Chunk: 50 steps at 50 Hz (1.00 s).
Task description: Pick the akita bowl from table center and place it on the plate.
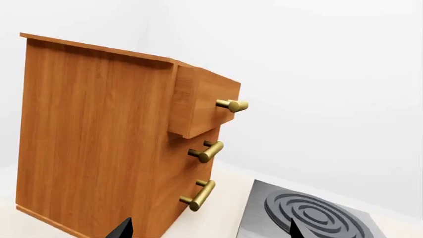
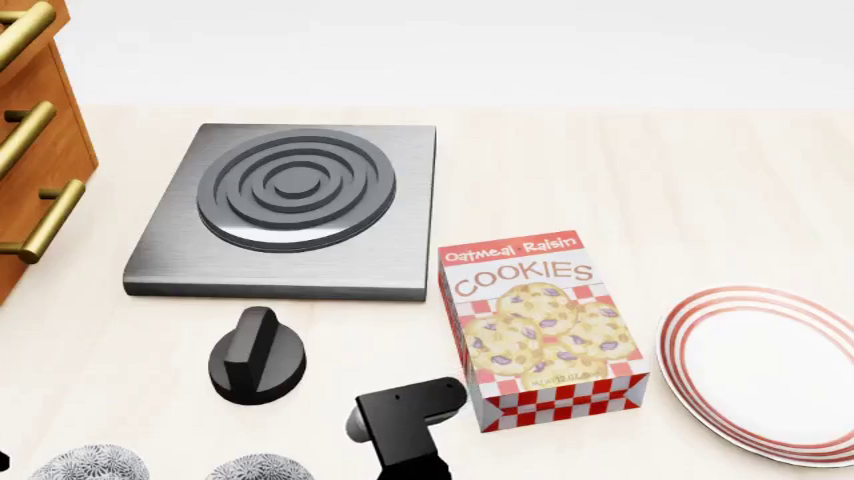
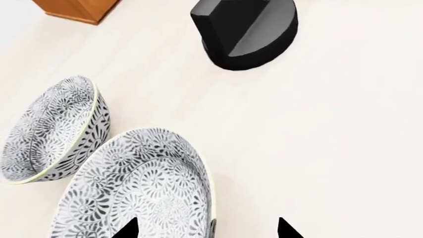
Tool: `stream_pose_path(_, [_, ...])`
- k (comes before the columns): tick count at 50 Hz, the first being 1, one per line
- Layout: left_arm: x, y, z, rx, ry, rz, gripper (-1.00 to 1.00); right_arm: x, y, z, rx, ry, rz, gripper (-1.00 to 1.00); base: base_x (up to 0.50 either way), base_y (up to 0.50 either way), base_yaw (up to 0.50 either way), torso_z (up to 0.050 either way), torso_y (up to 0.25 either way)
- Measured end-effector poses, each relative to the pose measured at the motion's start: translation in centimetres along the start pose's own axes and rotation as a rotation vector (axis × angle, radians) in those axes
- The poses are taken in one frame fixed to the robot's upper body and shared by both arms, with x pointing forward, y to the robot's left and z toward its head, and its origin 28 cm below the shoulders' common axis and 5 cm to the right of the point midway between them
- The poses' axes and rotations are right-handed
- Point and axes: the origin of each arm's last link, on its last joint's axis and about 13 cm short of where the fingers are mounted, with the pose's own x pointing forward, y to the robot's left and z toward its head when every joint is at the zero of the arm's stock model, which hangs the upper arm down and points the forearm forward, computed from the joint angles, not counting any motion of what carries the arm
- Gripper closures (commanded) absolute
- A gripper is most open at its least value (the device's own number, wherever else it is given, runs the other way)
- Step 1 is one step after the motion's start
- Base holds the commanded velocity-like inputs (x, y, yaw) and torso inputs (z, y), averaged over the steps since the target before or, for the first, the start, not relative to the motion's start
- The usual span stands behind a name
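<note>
Two identical speckled bowls sit at the near edge of the head view. The akita bowl point(image 2: 260, 467) point(image 3: 138, 188) is the one closer to the table's middle, and its twin point(image 2: 87, 465) point(image 3: 53, 129) lies beside it. My right gripper point(image 3: 208, 230) is open just above the akita bowl's rim, one fingertip over the bowl and the other over bare table. Only the right arm point(image 2: 407, 420) shows in the head view. The red-ringed white plate point(image 2: 767, 365) rests at the far right. My left gripper point(image 1: 209, 231) is open and holds nothing, facing the cabinet.
A black knob point(image 2: 258, 357) point(image 3: 244, 29) stands just beyond the bowls. A cookies box point(image 2: 541, 325) stands between the bowls and the plate. A grey burner plate point(image 2: 294, 205) point(image 1: 310, 215) lies further back. A wooden drawer cabinet point(image 1: 99, 139) point(image 2: 34, 130) stands at the left.
</note>
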Motion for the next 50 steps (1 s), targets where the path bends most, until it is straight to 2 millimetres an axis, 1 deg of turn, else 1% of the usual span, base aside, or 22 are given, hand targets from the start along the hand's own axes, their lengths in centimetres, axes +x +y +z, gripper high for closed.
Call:
stream_pose_path(2, [0.0,0.0,0.0,0.0,0.0,0.0,-1.0,0.0,0.0,0.0,-0.001,0.0,0.002,-1.0,0.0,0.0,0.0,0.0,0.0])
stream_pose_path(3, [0.0,0.0,0.0,0.0,0.0,-0.001,-1.0,0.0,0.0,0.0,-0.001,0.0,0.002,1.0,0.0,0.0,0.0,0.0,0.0])
stream_pose_path(8, [0.0,0.0,0.0,0.0,0.001,-0.001,-1.0,0.0,0.4,0.1,0.005,-0.007,0.038,1.0,0.0,0.0,0.0,0.0,0.0])
stream_pose_path(19, [-0.1,-0.1,0.1,-0.001,-0.001,-0.008,-1.0,-0.3,0.2,0.1,-0.004,-0.019,0.008,1.0,0.0,0.0,0.0,0.0,0.0])
stream_pose_path(24, [-0.2,-0.2,0.1,-0.002,-0.002,-0.012,-1.0,-0.8,0.1,0.3,-0.008,-0.047,-0.013,1.0,0.0,0.0,0.0,0.0,0.0])
stream_pose_path(29, [-0.2,-0.3,0.2,-0.003,-0.004,-0.015,-1.0,-1.7,0.2,0.8,-0.023,-0.105,-0.048,1.0,0.0,0.0,0.0,0.0,0.0])
stream_pose_path(33, [-0.2,-0.3,0.2,-0.004,-0.005,-0.017,-1.0,-2.9,0.4,1.5,-0.071,-0.168,-0.095,1.0,0.0,0.0,0.0,0.0,0.0])
stream_pose_path(38, [-0.3,-0.3,0.3,-0.005,-0.007,-0.02,-1.0,-4.8,0.8,2.4,-0.172,-0.258,-0.178,1.0,0.0,0.0,0.0,0.0,0.0])
stream_pose_path(50, [-0.3,-0.4,0.5,-0.008,-0.009,-0.027,-1.0,-10.3,1.8,4.4,-0.39,-0.5,-0.387,1.0,0.0,0.0,0.0,0.0,0.0])
